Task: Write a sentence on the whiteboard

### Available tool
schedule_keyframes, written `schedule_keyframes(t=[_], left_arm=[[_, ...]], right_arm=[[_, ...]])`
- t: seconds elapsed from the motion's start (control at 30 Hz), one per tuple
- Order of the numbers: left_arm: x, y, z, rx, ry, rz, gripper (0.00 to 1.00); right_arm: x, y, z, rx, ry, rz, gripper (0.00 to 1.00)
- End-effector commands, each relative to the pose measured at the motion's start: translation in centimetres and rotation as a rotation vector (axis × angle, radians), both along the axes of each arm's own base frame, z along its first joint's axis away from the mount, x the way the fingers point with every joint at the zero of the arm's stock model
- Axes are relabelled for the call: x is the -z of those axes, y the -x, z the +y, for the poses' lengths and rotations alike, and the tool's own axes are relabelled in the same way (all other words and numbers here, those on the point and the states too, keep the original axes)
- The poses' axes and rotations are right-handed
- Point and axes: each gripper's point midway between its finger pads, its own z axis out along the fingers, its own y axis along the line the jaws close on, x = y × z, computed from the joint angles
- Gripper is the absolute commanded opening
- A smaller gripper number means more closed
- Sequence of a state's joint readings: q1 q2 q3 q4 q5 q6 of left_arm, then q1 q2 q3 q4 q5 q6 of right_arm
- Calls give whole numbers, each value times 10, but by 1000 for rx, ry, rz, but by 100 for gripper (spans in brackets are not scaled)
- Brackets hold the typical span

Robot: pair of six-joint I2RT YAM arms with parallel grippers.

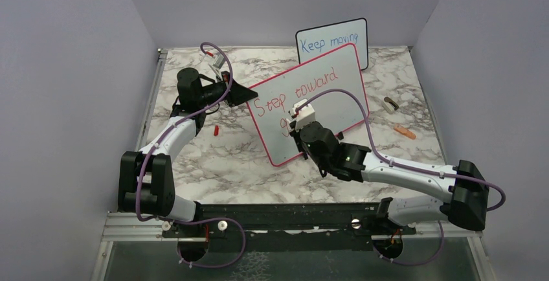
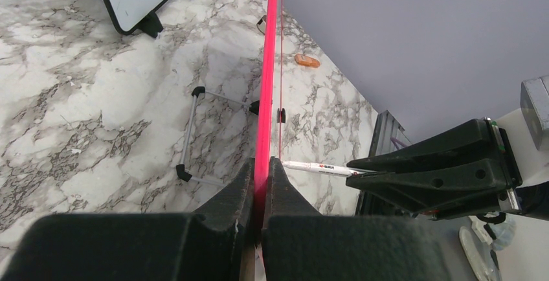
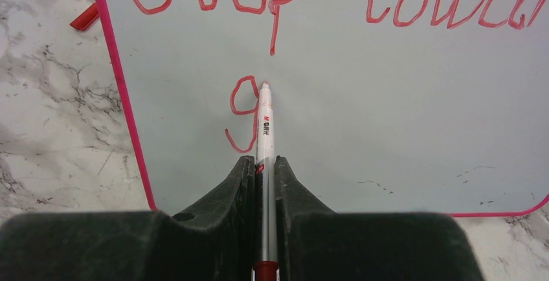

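Observation:
The whiteboard (image 1: 343, 103), pink-framed, leans tilted at mid-table. The sentence (image 1: 294, 93) on it reads "Step toward" in red, with a lone "g" (image 3: 243, 109) below. My left gripper (image 1: 241, 93) is shut on the board's left edge; in the left wrist view its jaws (image 2: 262, 171) pinch the pink frame (image 2: 268, 67). My right gripper (image 1: 294, 124) is shut on a white red-ink marker (image 3: 265, 125). The marker's tip touches the board just right of the "g". The right gripper (image 3: 265, 164) stands close in front of the board's lower left part.
A smaller black-framed board (image 1: 332, 41) with blue writing stands behind the whiteboard. A red marker cap (image 1: 216, 129) lies on the marble left of the whiteboard. A dark eraser (image 1: 390, 104) and an orange item (image 1: 404, 131) lie at the right. Grey walls enclose the table.

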State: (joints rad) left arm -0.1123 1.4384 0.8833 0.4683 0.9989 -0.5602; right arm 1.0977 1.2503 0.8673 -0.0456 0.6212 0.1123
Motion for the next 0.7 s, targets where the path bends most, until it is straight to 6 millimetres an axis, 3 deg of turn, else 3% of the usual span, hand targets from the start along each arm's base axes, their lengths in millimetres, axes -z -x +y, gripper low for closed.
schedule_keyframes(t=[0.0,0.37,0.67], left_arm=[[12,2,2,2,-15,61,0],[12,2,2,2,-15,62,0],[13,2,2,2,-15,63,0]], right_arm=[[-7,-9,-1,46,-30,-24,0],[3,-12,-4,62,-15,-2,0],[17,-2,-13,62,12,56,0]])
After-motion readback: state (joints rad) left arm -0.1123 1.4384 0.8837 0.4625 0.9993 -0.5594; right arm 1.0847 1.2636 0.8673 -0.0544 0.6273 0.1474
